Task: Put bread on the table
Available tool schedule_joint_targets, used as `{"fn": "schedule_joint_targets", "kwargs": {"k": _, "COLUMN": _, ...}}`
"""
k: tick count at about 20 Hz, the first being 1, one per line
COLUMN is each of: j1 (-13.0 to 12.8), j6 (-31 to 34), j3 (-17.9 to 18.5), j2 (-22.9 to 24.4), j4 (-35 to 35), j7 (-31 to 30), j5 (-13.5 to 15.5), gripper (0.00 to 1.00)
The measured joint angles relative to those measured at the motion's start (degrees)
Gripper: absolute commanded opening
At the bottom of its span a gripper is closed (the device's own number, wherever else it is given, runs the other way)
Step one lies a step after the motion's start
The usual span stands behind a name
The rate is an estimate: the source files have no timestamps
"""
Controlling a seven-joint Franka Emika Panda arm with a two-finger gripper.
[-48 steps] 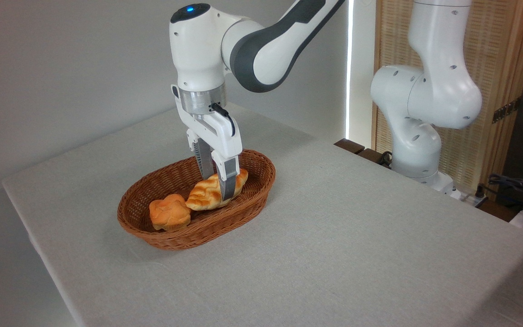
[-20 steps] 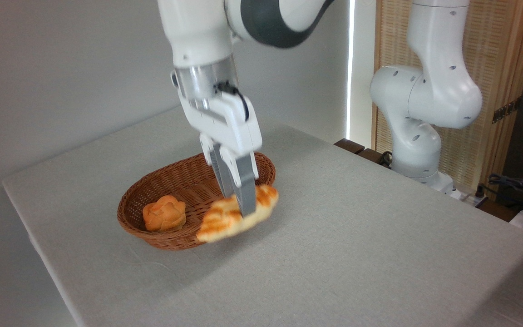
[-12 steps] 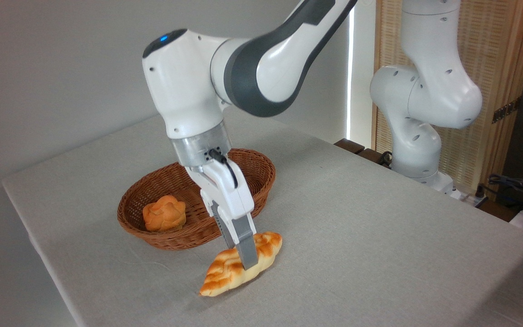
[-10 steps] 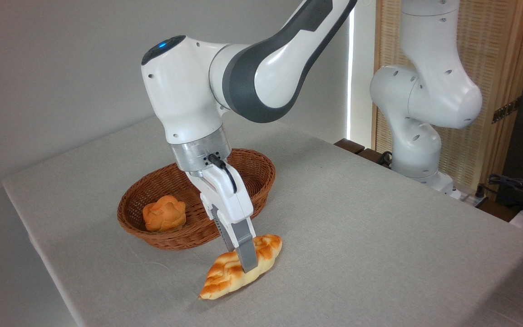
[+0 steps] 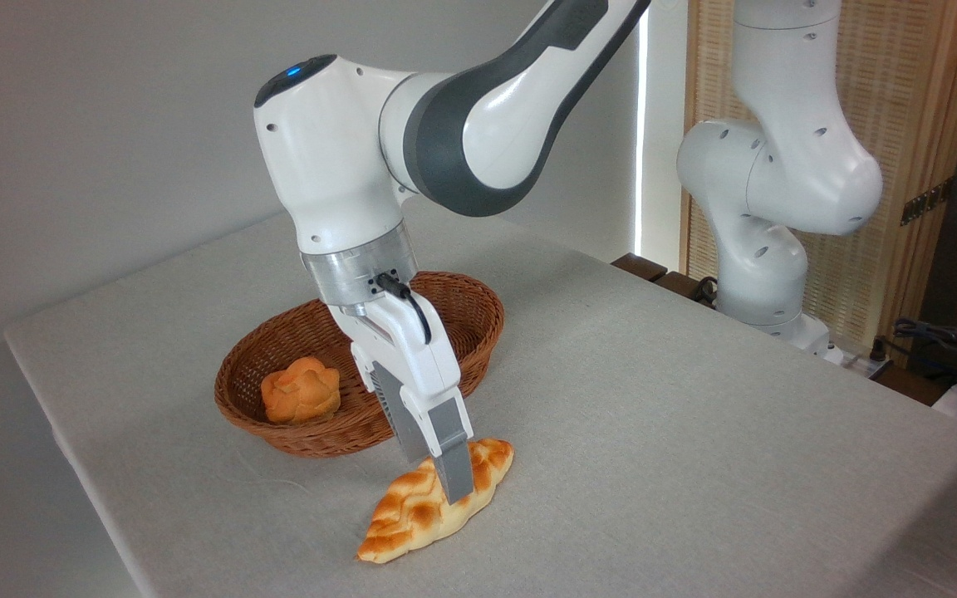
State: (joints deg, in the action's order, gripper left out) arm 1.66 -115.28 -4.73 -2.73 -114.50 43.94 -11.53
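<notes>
Since the picture of half a second before, the bread (image 5: 435, 507) had sunk a little and its near tip had dropped to the cloth; against the earliest picture it had left the basket (image 5: 478, 320) altogether and come out over the table (image 5: 694, 432), while the small bun (image 5: 300, 389) had shifted slightly inside the basket and stayed there. At this moment the loaf lay along the grey cloth just in front of the basket, apart from its rim, near tip down and far end seemingly resting too, though whether its whole length touched could not be told; the gripper (image 5: 449, 477) was tilted over it with its jaws wide open, no longer pinching the loaf, one finger still at it a little past its middle, toward the far end.

By my judgement the loaf was light, since a thin two-finger pinch carried it without sagging; it kept its braided shape under the fingers, so it seemed fairly stiff, perhaps a model and not real bread; the glazed crust might be somewhat slippery, and the pointed ends offered poor purchase; the thick middle, across the short width, looked the sound place to take hold.

No brand, label or readable writing showed on the arm, the basket or the loaf; only a small blue light (image 5: 293, 71) glowed on the arm.
</notes>
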Motion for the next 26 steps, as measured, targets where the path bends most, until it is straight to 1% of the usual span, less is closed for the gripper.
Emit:
{"fn": "schedule_joint_targets", "kwargs": {"k": 2, "j1": 0.00, "j6": 1.83, "j3": 0.00, "j2": 0.58, "j4": 2.09, "j7": -0.42, "j5": 0.01, "gripper": 1.00}}
{"fn": "schedule_joint_targets", "kwargs": {"k": 3, "j1": 0.00, "j6": 4.49, "j3": 0.00, "j2": 1.02, "j4": 4.07, "j7": -0.47, "j5": 0.40, "gripper": 1.00}}
{"fn": "schedule_joint_targets", "kwargs": {"k": 4, "j1": -0.01, "j6": 7.61, "j3": -0.01, "j2": 1.48, "j4": 6.38, "j7": -0.52, "j5": 1.53, "gripper": 1.00}}
{"fn": "schedule_joint_targets", "kwargs": {"k": 6, "j1": -0.01, "j6": 13.91, "j3": -0.01, "j2": 2.51, "j4": 11.36, "j7": -0.52, "j5": 5.54, "gripper": 1.00}}
{"fn": "schedule_joint_targets", "kwargs": {"k": 8, "j1": -0.01, "j6": 18.55, "j3": -0.01, "j2": 3.79, "j4": 14.86, "j7": -0.99, "j5": 8.99, "gripper": 1.00}}
{"fn": "schedule_joint_targets", "kwargs": {"k": 10, "j1": -0.01, "j6": 20.92, "j3": -0.02, "j2": 4.95, "j4": 16.68, "j7": -3.93, "j5": 12.11, "gripper": 1.00}}
{"fn": "schedule_joint_targets", "kwargs": {"k": 11, "j1": -0.02, "j6": 21.31, "j3": -0.06, "j2": 5.27, "j4": 16.96, "j7": -5.16, "j5": 12.94, "gripper": 1.00}}
{"fn": "schedule_joint_targets", "kwargs": {"k": 14, "j1": -0.12, "j6": 21.39, "j3": -0.33, "j2": 5.32, "j4": 17.10, "j7": -6.38, "j5": 13.72, "gripper": 1.00}}
{"fn": "schedule_joint_targets", "kwargs": {"k": 23, "j1": -0.01, "j6": 21.38, "j3": 0.04, "j2": 5.19, "j4": 19.11, "j7": -6.38, "j5": 13.73, "gripper": 1.00}}
{"fn": "schedule_joint_targets", "kwargs": {"k": 26, "j1": 0.02, "j6": 21.38, "j3": 0.85, "j2": 5.13, "j4": 19.14, "j7": -6.38, "j5": 13.73, "gripper": 1.00}}
